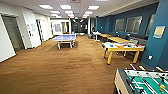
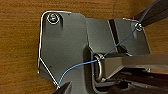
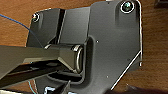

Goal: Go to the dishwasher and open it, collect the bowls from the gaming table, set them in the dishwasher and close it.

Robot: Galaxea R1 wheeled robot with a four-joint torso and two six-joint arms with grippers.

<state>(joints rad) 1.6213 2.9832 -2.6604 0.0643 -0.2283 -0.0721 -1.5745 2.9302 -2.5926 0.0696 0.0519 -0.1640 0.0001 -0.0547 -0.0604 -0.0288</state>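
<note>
Wide brown carpeted floor (image 1: 62,67) open ahead and left. Blue table-tennis table (image 1: 64,38) mid-hall, passable either side. Long white-topped yellow-legged gaming table (image 1: 122,47) right of centre, crowded with colourful boards; open floor along its near edge. Green-field table-football table (image 1: 142,81) blocks near right corner. Dark blue wall (image 1: 156,47) closes right side.

Floor (image 1: 62,67) brown, matt, carpet-like; gaming table (image 1: 122,47) yellow wood legs, white top.
</note>
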